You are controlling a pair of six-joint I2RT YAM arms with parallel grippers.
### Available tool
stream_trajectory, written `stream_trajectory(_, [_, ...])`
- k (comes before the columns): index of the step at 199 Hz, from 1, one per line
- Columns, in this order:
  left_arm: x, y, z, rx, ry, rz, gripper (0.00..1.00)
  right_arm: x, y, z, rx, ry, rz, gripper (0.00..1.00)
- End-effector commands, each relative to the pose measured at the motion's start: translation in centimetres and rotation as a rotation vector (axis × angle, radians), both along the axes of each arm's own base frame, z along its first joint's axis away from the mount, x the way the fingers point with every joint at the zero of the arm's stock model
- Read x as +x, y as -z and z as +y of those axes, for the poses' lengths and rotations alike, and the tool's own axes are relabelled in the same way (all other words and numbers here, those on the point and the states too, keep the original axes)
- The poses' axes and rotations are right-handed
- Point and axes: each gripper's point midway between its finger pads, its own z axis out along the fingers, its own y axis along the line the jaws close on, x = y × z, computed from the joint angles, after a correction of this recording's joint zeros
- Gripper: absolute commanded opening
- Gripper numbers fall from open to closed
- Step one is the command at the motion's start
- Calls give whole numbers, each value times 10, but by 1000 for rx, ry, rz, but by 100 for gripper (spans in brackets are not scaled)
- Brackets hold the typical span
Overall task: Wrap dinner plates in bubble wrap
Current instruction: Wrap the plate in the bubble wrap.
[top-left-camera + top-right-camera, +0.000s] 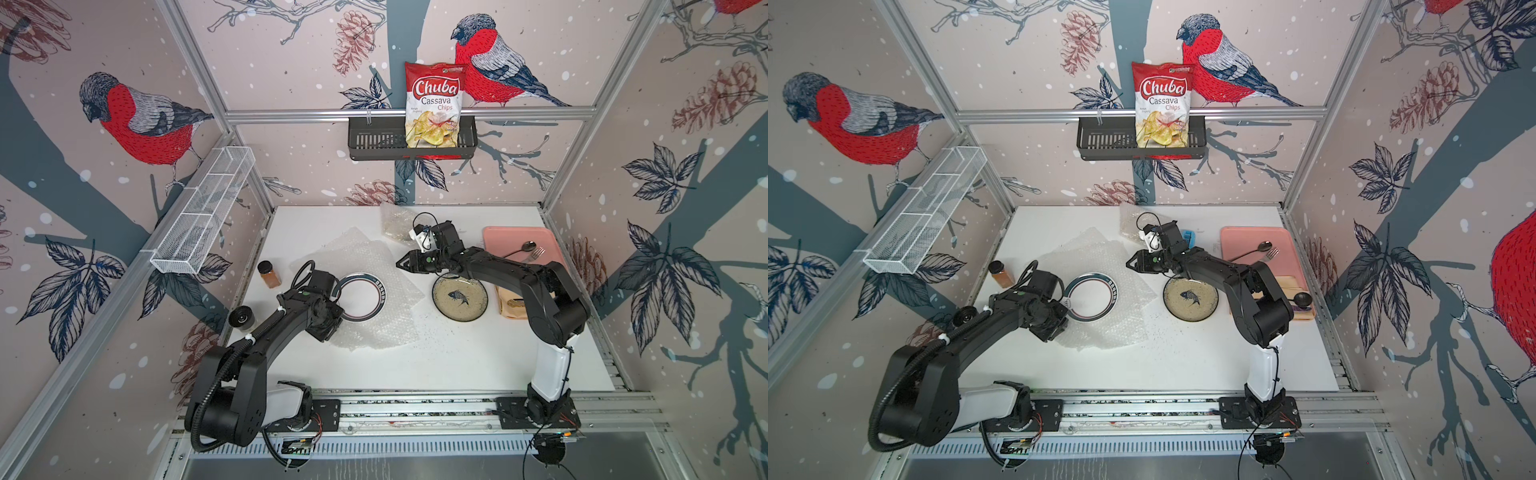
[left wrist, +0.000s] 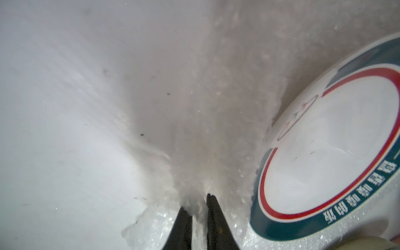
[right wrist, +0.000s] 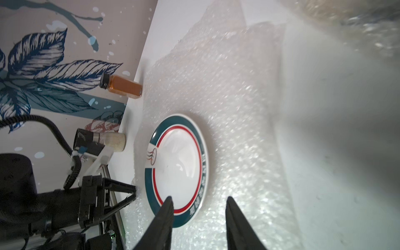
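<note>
A white dinner plate [image 1: 360,297] with a teal and red rim lies on a spread sheet of bubble wrap [image 1: 376,332]. My left gripper [image 2: 198,202] is shut on the wrap's near left edge, just beside the plate [image 2: 324,151]; the film bunches between its fingers. The right wrist view shows this left gripper [image 3: 136,191] at the wrap's edge. My right gripper [image 3: 199,198] hovers open over the plate's far right side, nothing between its fingers. A speckled fish plate [image 1: 460,298] lies bare to the right. A bubble-wrapped bundle [image 1: 395,224] sits at the back.
An orange spice jar [image 1: 269,274] and a black-lidded jar [image 1: 242,319] stand left of the wrap. A pink tray [image 1: 503,239] at the back right holds a spoon [image 1: 528,246] and fork [image 1: 537,252]. A wooden block [image 1: 510,309] lies under my right arm.
</note>
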Motion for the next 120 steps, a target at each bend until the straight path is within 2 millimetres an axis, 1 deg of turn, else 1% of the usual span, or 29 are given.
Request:
stream_trajectory(1, [21,-14,-19,-76,24,-51,15,-18,7,12,-32,-110,-40,41])
stream_trajectory(20, [29,-21,-24,-78,52,-60,17,-34,9,27,-66,-193,-87,41])
stream_trajectory(40, [37,-24,-29,-93,67,-70,18,-57,12,44,-119,-301,-181,44])
stream_trajectory(60, [40,-25,-32,-98,86,-70,19,-83,18,55,-172,-401,-281,47])
stream_trajectory(69, [42,-27,-31,-93,92,-75,19,-91,19,58,-182,-424,-326,50])
stream_trajectory(105, [51,-30,-35,-105,128,-80,19,-115,19,71,-172,-486,-435,61])
stream_trajectory(120, [52,-29,-36,-108,142,-67,19,-123,21,78,-173,-510,-456,63])
